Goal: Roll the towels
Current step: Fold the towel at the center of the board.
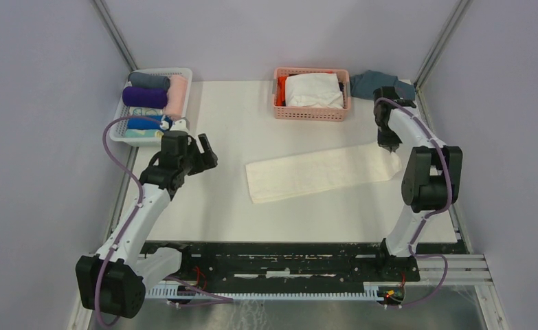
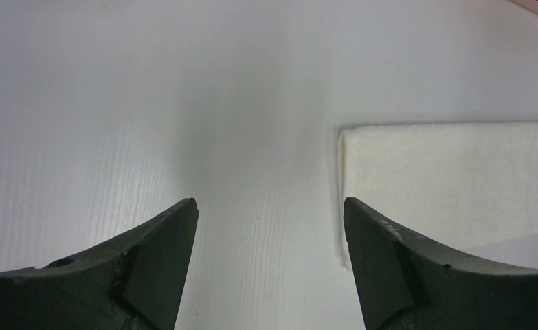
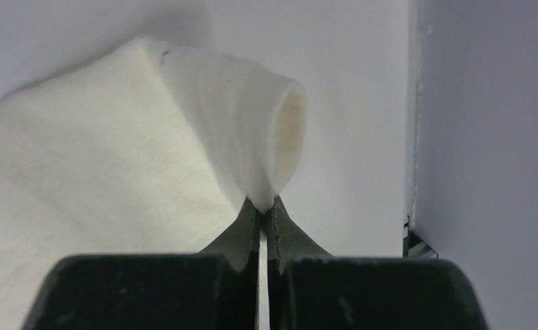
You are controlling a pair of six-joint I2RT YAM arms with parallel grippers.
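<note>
Position of cream towel (image 1: pixel 321 173): mid-table (image 1: pixel 238 110), folded into a long strip running from near left to far right. Right gripper (image 3: pixel 264 206) pinched tight on its right end, the edge lifted and curled into a loose loop. Left gripper (image 2: pixel 269 220) spread wide, holding nothing, just left of the strip's left end. Rolled towels (image 1: pixel 144 96) in white basket (image 1: pixel 157 70), far left. Pink basket (image 1: pixel 312 113) far centre, white cloth inside.
</note>
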